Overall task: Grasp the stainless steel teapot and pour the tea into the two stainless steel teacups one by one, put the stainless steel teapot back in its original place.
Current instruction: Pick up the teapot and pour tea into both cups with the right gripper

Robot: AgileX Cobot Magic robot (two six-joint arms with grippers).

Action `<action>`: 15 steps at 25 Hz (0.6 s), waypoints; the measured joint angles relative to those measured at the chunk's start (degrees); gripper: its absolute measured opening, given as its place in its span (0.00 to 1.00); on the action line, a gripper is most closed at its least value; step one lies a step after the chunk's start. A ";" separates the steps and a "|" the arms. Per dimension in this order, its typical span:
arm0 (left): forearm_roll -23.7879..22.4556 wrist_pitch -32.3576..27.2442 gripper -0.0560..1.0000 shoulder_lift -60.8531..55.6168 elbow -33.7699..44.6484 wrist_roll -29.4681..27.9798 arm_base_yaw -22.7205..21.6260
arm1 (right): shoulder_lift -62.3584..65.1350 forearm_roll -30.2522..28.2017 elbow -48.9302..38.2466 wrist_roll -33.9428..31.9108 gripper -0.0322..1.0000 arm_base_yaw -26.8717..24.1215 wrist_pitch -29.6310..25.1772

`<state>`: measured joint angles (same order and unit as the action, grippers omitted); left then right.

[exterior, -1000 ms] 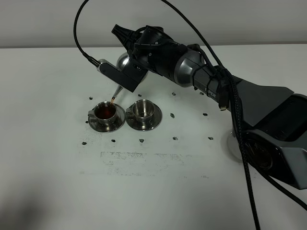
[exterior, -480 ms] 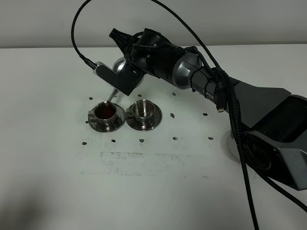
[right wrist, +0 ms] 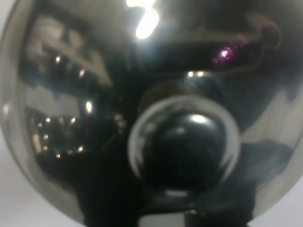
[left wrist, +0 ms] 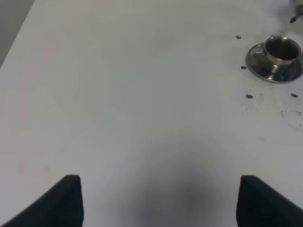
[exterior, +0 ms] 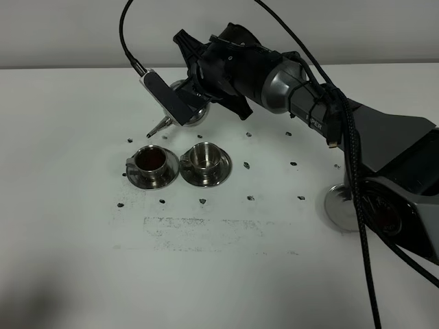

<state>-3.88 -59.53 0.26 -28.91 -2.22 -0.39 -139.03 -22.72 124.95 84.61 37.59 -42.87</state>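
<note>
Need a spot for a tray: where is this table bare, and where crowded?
Bare: the stretch left of the filled teacup; the gap between the empty teacup and the metal disc; the near strip of table in front of both cups. Crowded: behind the cups, under the teapot and right arm.

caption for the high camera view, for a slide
Right arm holds the teapot up behind two cups: left cup holding tea, right cup empty.

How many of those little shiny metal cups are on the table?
2. The left small shiny steel teacup, holding dark tea, and the right teacup, looking empty, sit side by side on round saucers. The black arm may hide others behind it.
</note>
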 joint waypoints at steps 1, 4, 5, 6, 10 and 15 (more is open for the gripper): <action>0.00 0.00 0.67 0.00 0.00 0.00 0.00 | 0.06 0.94 0.00 -0.14 0.22 -0.25 -0.31; 0.00 0.00 0.67 0.00 0.00 0.00 0.00 | 0.10 4.11 0.00 -0.40 0.22 -0.73 -1.28; 0.00 0.00 0.67 0.00 0.00 0.00 0.00 | 0.10 5.33 0.00 -0.42 0.22 -0.88 -1.64; 0.00 0.00 0.67 0.00 0.00 0.00 0.00 | 0.10 6.18 0.00 -0.57 0.22 -0.95 -2.09; 0.00 0.00 0.67 0.00 0.00 0.00 0.00 | 0.87 10.35 0.00 -2.13 0.22 -1.41 -4.64; 0.00 0.00 0.67 0.00 0.00 0.00 0.00 | 5.63 16.83 0.00 -13.11 0.22 -1.04 -8.34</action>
<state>-3.88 -59.53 0.26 -28.91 -2.22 -0.39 -133.40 -5.90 124.95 71.50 36.55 -51.21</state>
